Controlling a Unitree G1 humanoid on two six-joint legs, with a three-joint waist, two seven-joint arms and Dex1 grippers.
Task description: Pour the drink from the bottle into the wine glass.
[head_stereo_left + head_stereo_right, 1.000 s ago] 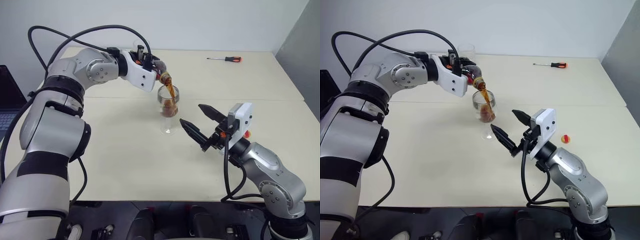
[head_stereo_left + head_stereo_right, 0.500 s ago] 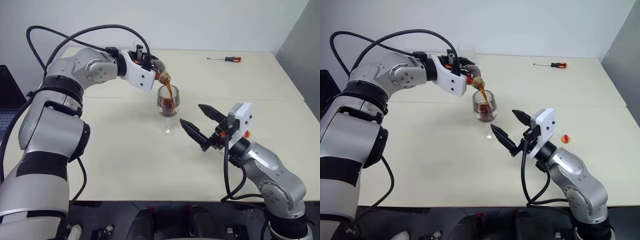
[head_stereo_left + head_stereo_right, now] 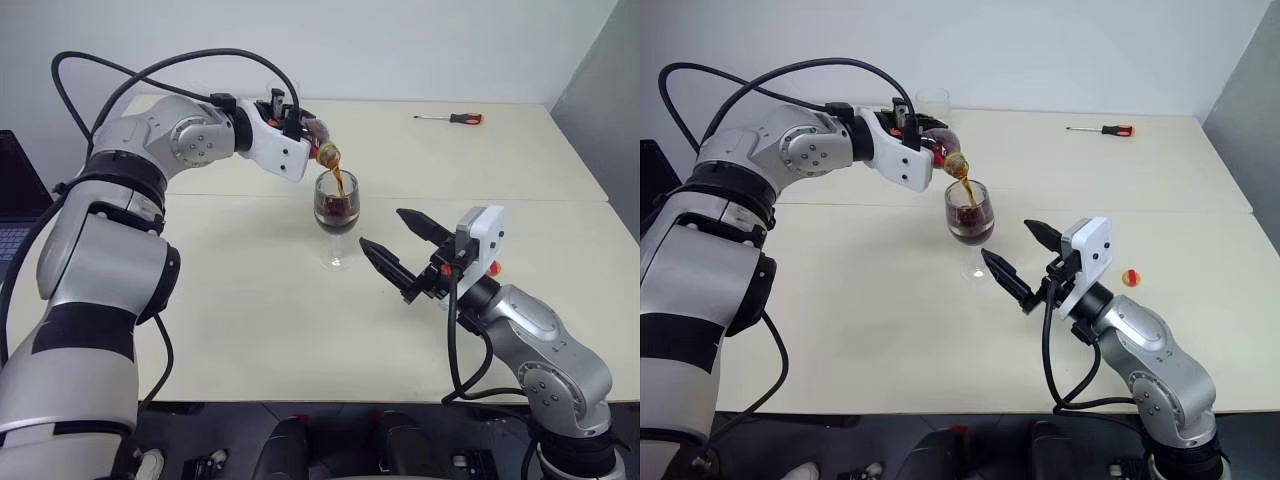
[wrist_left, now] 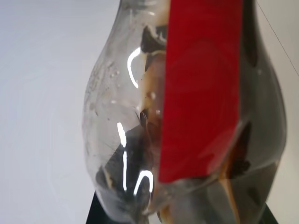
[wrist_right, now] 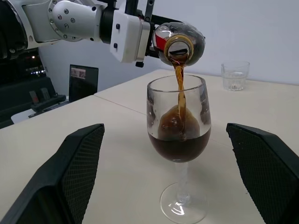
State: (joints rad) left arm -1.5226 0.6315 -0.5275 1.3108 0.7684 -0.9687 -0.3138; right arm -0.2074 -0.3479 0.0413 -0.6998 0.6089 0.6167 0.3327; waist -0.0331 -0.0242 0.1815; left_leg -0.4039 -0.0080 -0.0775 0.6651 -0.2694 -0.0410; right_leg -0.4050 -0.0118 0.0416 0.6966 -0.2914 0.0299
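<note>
The left gripper [image 3: 300,128] has its fingers clamped on the bottle [image 5: 180,43], tipped mouth-down just above the wine glass [image 5: 179,149] on the tabletop [image 3: 250,300], and the drink [image 5: 179,145] fills about half the bowl. The right gripper [image 3: 402,250] waits near the stem, fingers spread, holding nothing. Likely risks: the thin stream missing the rim, or overfilling if the tilt holds too long.

A pale surface [image 3: 250,320] holds a red-handled screwdriver [image 3: 450,118] at the far side, a short clear tumbler [image 5: 235,75], and a small red-and-yellow cap [image 3: 1130,277].
</note>
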